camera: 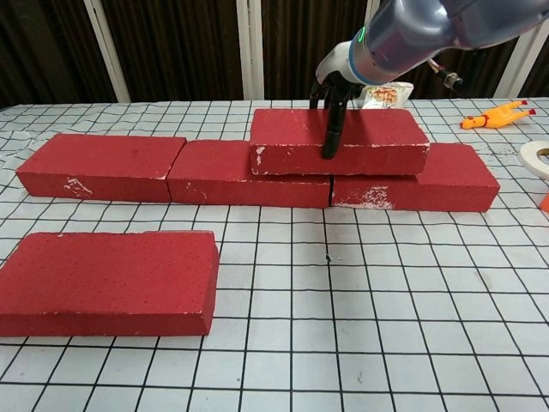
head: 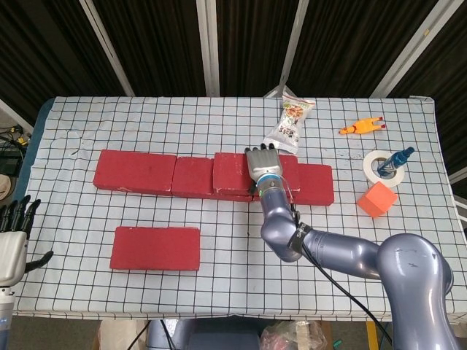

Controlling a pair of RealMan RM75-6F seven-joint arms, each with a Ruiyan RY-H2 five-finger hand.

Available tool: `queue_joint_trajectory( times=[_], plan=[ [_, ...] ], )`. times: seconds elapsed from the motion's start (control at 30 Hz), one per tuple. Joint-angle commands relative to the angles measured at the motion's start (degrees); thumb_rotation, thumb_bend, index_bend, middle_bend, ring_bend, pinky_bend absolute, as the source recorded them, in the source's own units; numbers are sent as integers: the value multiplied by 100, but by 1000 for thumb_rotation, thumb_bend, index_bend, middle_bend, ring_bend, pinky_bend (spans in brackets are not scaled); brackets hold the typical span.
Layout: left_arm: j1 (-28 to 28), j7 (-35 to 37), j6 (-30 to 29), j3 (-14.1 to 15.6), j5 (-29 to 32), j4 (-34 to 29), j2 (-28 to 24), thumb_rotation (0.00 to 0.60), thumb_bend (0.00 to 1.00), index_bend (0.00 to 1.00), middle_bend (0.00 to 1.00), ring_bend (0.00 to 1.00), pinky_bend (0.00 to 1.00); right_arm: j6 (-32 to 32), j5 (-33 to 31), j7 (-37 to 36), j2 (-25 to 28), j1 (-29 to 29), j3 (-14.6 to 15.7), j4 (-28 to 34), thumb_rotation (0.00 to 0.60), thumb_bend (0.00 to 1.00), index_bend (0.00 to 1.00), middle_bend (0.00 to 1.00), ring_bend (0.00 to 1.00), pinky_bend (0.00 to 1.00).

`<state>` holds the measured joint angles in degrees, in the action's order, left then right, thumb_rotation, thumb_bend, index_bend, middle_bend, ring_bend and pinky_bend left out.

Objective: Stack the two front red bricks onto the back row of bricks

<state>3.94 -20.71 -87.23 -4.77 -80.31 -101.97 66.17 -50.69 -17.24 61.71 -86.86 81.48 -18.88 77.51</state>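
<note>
One red brick (camera: 339, 142) lies on top of the back row of red bricks (camera: 103, 163), straddling the seam between its middle and right bricks. My right hand (camera: 336, 90) lies over this stacked brick (head: 232, 171), fingers at the far edge and thumb down the front face, gripping it. In the head view the right hand (head: 263, 164) covers the brick's middle. A second red brick (head: 155, 248) lies flat alone at the front left, also seen in the chest view (camera: 107, 279). My left hand (head: 14, 233) hangs off the table's left edge, fingers apart, holding nothing.
A snack bag (head: 292, 124) lies just behind the back row. To the right sit a yellow rubber chicken (head: 361, 127), a white tape roll (head: 381, 168) with a blue object (head: 400, 157) on it, and an orange cube (head: 376, 200). The checkered table (head: 233, 292) spreads in front.
</note>
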Motion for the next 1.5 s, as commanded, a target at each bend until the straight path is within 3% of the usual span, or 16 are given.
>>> queue_joint_trajectory(
  times=[0.03,0.2,0.33,0.63,1.23,1.5],
  plan=[
    [0,-10,-6,4,4,-1,5,600,0,35,0,0,36,9,-22,10,-14,-9,-5,-12,600,184,363,271,67,0],
    [3,-36,-11,17,-2,-4,14,600,0,35,0,0,35,21,-70,41,-54,-20,-12,-89,600,184,357,254,67,0],
    [7,-54,-18,13,17,3,28,600,0,35,0,0,35,48,-206,113,-52,-28,-31,-107,600,184,275,180,42,0],
    [19,-87,-19,9,49,14,44,600,0,35,0,0,36,8,-364,259,-49,-22,-83,-125,600,183,205,80,0,0],
    [18,-74,-45,19,59,32,37,600,0,35,0,0,36,-248,-443,404,-170,-36,-266,-157,600,184,180,45,0,0],
    [12,-46,-61,21,55,19,24,600,0,35,0,0,35,-310,-464,490,-203,-49,-376,-141,600,184,58,0,0,0]
  ],
)
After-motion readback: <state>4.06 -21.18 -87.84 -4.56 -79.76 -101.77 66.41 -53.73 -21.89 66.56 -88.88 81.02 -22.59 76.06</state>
